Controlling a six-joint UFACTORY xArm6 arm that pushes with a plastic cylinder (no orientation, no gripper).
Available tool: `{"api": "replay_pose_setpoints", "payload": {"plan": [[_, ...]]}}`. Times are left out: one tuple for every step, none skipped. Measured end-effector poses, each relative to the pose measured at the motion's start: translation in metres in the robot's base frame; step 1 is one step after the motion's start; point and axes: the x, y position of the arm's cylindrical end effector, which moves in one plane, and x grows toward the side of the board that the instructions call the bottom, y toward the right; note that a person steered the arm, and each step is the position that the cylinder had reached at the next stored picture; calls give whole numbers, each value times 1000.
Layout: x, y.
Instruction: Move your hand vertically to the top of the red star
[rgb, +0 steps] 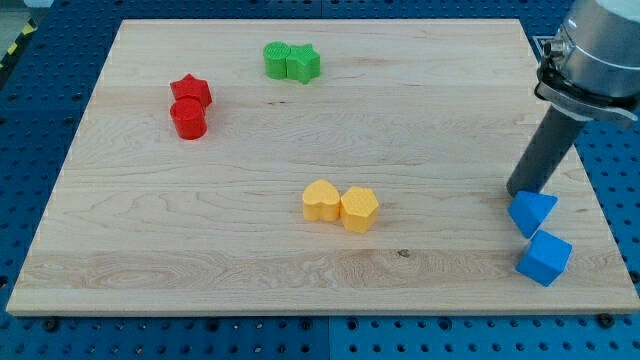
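Blue triangular block (531, 212) touching my tip (520, 191); red star (191, 90) well apart.

Star (191, 90) above cylinder (188, 119) (touching)

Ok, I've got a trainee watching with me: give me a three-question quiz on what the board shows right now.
1. True or false: my tip is touching the red star.
2. Which pair of blocks lies nearest my tip?
A. the green pair
B. the yellow pair
C. the blue pair
3. Fill in: the red cylinder sits directly toward the view's ______ of the red star, touching it.

Key
1. False. My tip is at the view's right edge of the wooden board, far from the red star at the upper left.
2. C. The upper blue block sits right beside my tip.
3. bottom
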Motion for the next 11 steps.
{"api": "replay_pose_setpoints", "payload": {"plan": [[16,8],[15,8],[13,8],[-14,7],[-43,6],[-76,2],[-78,-12],[-80,-62],[-86,-121],[-116,-209],[-172,-269]]}}
